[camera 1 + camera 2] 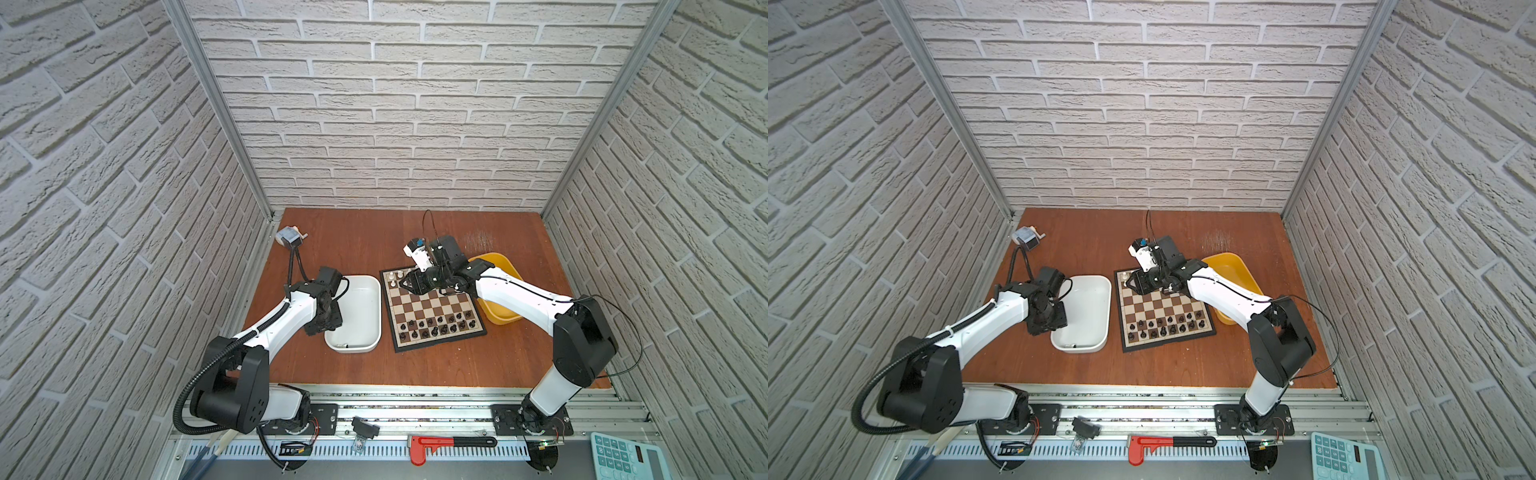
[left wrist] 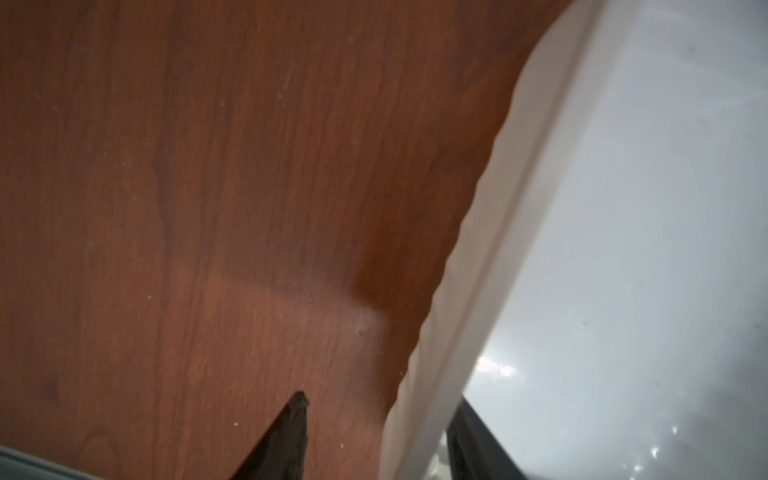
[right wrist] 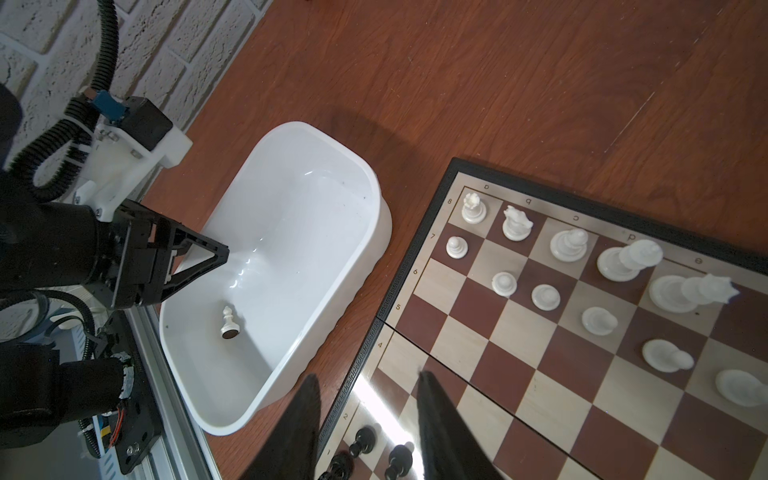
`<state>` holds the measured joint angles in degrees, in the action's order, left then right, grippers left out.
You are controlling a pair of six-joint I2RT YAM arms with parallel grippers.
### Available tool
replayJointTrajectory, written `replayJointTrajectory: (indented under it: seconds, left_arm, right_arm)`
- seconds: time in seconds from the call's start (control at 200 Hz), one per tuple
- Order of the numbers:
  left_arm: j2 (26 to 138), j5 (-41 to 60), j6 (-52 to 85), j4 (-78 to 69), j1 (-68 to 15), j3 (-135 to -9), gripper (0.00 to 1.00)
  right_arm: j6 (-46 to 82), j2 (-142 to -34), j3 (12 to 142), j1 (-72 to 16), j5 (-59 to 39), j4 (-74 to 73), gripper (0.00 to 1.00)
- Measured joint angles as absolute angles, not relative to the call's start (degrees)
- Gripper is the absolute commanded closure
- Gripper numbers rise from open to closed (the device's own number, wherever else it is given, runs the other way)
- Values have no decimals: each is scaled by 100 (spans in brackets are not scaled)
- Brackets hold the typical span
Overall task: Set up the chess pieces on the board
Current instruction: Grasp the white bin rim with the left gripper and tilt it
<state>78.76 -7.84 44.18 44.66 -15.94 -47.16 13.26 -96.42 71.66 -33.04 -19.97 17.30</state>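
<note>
- the board, 6 o'clock side: black pieces look done; white pieces at 12 nearly.
- I see one pawn left in the tub.
- left gripper, right gripper: gaping, empty.

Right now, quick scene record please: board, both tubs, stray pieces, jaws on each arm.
board: flat on the table, between the two tubs
black pieces: standing on the near rows
white pieces: standing on the far rows
white tub: one white pawn lying on its side inside
yellow tub: partly hidden behind the right arm
left jaws: apart, astride the white tub's rim, nothing held
right jaws: apart, over the board's edge, empty
</note>
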Motion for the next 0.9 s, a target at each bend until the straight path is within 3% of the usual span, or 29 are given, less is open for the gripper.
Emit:
replayJointTrajectory:
  seconds: [0.19, 0.445, 0.705, 0.795, 0.9]
  left_arm:
    - [7953, -545, 5085, 4388, -1415, -4628, 95]
    - [6864, -447, 7024, 4442, -1710, -4327, 98]
    - [5874, -707, 9780, 4182, -3124, -3402, 99]
    - [5765, -801, 10610, 3964, -3594, -2976, 90]
    - [5830, -967, 11194, 3715, -3806, -2906, 47]
  right_arm:
    - [1332, -9535, 7102, -3317, -2023, 1695, 62]
    - [1330, -9415, 6932, -3317, -2069, 1599, 63]
    - [1315, -8993, 6558, -3317, -2086, 1553, 64]
    - [1306, -8910, 6517, -3317, -2091, 1557, 64]
    - [1282, -8842, 6497, -3317, -2091, 1566, 64]
